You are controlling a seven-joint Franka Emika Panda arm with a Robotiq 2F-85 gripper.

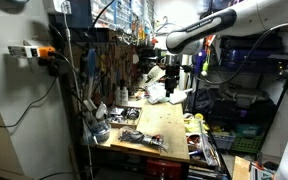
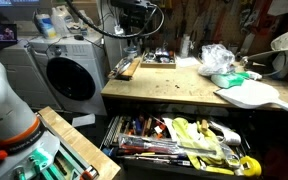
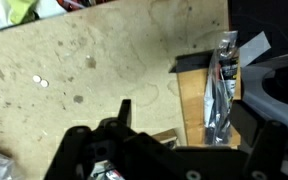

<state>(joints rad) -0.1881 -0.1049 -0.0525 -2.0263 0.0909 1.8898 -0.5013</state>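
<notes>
My gripper (image 1: 170,72) hangs above one end of a stained wooden workbench (image 1: 159,122); it also shows in an exterior view (image 2: 134,22). In the wrist view the gripper (image 3: 179,140) has its two black fingers spread apart with nothing between them. Below it lies the pale bench top (image 3: 94,60). To the right, a clear plastic packet of dark parts (image 3: 224,85) lies on a darker wooden board. A crumpled white plastic bag (image 1: 158,95) sits on the bench to one side of the gripper.
A small tray of parts (image 2: 159,60) and the white bag (image 2: 216,58) with a green item (image 2: 236,77) sit on the bench. An open drawer of tools (image 2: 174,140) juts out below. A washing machine (image 2: 69,75) stands beside the bench. Tools hang on the back wall (image 1: 109,60).
</notes>
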